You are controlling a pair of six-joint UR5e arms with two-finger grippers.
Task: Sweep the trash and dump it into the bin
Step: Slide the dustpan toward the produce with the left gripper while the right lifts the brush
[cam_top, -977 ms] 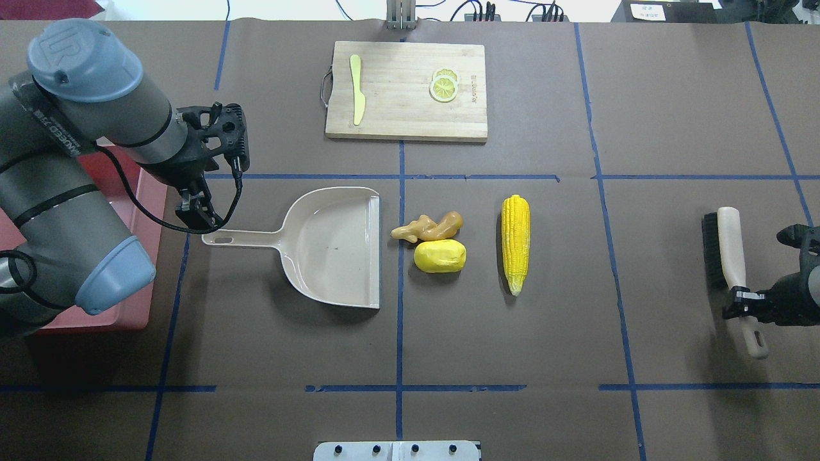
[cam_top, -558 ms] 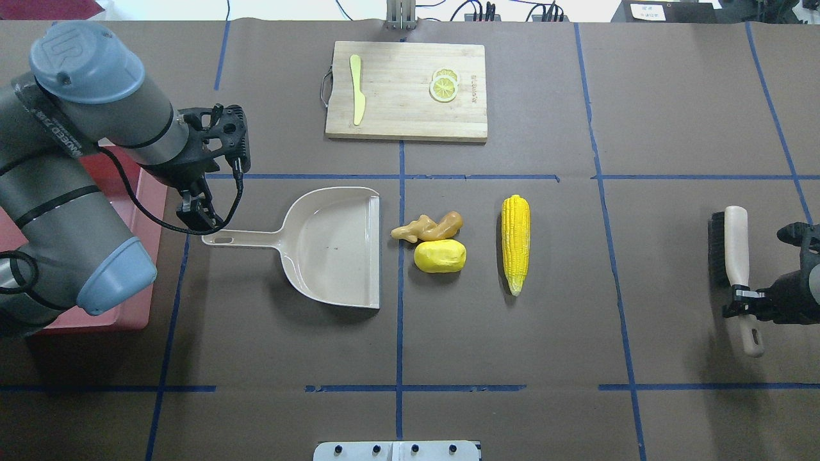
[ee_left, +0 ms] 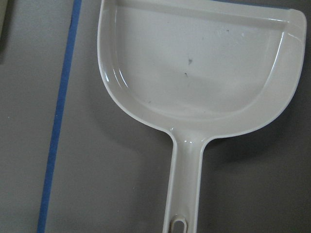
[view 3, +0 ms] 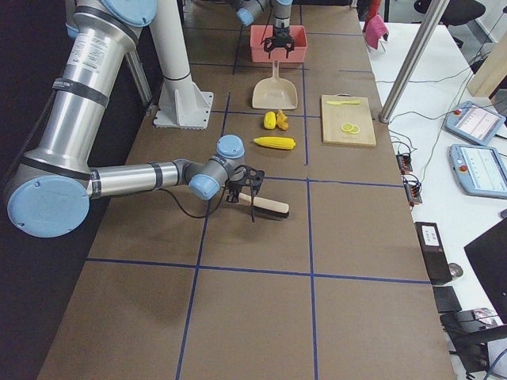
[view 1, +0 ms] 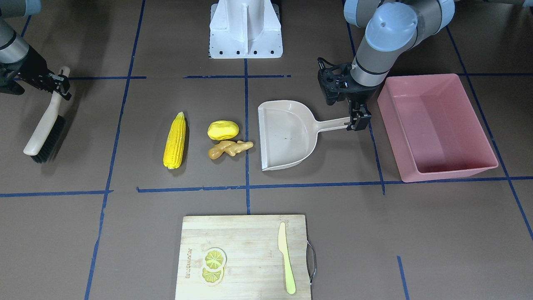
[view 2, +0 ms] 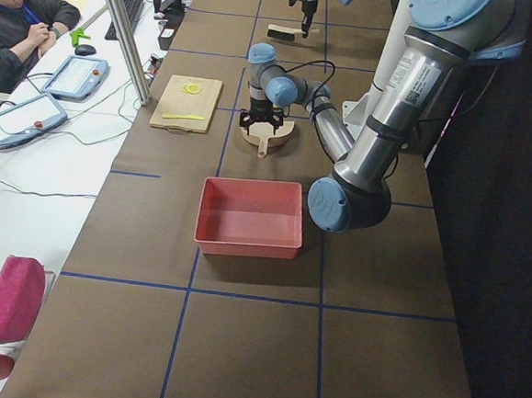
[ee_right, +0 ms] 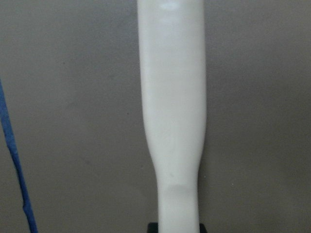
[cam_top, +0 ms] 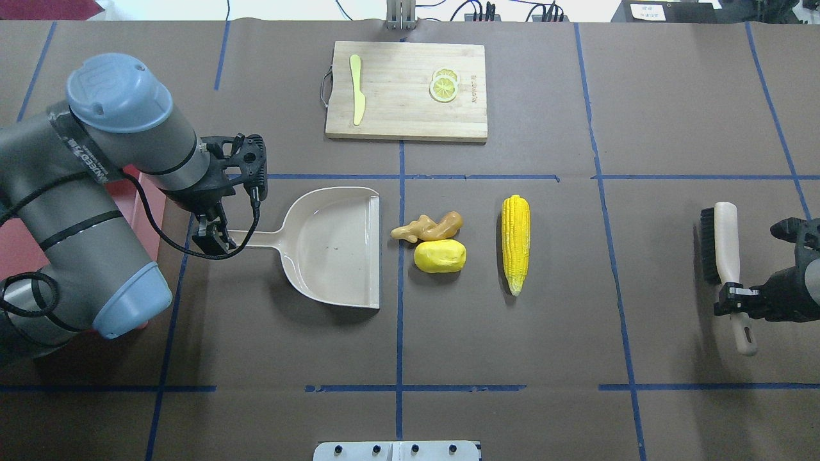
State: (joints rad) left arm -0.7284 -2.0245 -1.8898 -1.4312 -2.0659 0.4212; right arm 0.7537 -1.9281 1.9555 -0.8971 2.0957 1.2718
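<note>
The trash lies mid-table: a corn cob [cam_top: 516,243] [view 1: 175,141], a yellow oval lump [cam_top: 439,256] [view 1: 223,130] and a tan ginger root [cam_top: 429,226] [view 1: 229,149], just off the open mouth of the beige dustpan [cam_top: 333,246] [view 1: 287,135] [ee_left: 199,63]. My left gripper [cam_top: 214,240] [view 1: 359,121] is open and sits over the end of the dustpan handle. The pink bin [view 1: 452,173] [view 2: 244,248] stands beside it; in the overhead view the left arm hides most of the bin. My right gripper [cam_top: 737,301] [view 1: 58,83] is shut on the handle of a brush [cam_top: 721,243] [view 1: 43,133] [ee_right: 172,97].
A wooden cutting board [cam_top: 407,89] [view 1: 245,258] lies at the far side with a pale yellow knife [cam_top: 356,89] and lemon slices [cam_top: 444,85] on it. The robot's white base [view 1: 245,29] stands at the near edge. Blue tape lines cross the brown table cover.
My left gripper has moved right and toward the robot, from beside the dustpan handle to over its end. My right gripper has shifted the brush a little to the left.
</note>
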